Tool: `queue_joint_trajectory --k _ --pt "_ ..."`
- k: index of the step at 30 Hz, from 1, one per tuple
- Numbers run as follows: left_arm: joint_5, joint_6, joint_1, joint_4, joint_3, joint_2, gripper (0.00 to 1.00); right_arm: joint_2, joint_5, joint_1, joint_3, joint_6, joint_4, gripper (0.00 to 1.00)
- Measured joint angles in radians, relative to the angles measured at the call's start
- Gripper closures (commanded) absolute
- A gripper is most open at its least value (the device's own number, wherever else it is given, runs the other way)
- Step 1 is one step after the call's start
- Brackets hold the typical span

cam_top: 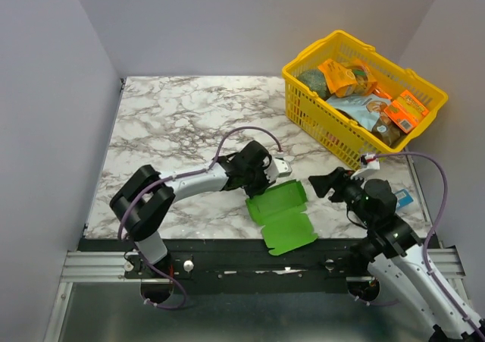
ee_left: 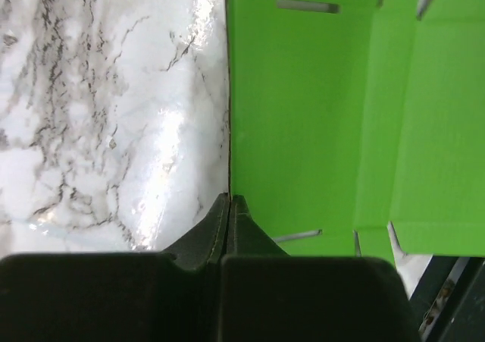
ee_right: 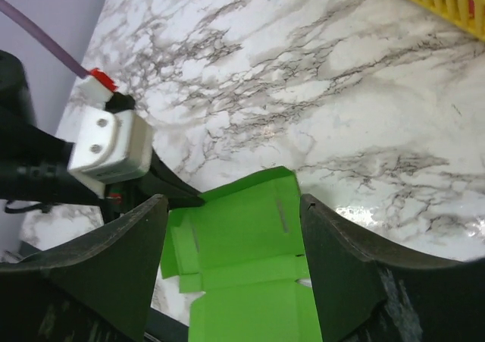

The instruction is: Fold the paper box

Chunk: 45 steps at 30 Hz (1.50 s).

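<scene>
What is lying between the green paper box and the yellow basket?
Only bare marble table; the right wrist view shows it between paper box and yellow basket.

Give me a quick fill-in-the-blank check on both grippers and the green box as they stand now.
1. The left gripper is ____ on the edge of the paper box.
2. The right gripper hangs to the right of the box with its jaws ____, holding nothing.
3. The basket is ____ in colour.

Missing words: shut; open; yellow.
</scene>
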Motion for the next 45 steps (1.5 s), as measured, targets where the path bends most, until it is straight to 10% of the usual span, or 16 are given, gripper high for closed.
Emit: queue_joint_trajectory --k 24,45 --pt "-0.142 0.486 -0.079 -0.064 -0.229 -0.638 1.00 0.792 -0.631 0.000 0.572 -0.624 -0.024 0.23" --pt "-0.452 0.655 -0.308 0.119 -0.426 -0.709 1.00 1.036 -0.923 0.074 0.620 -0.718 -0.254 0.28"
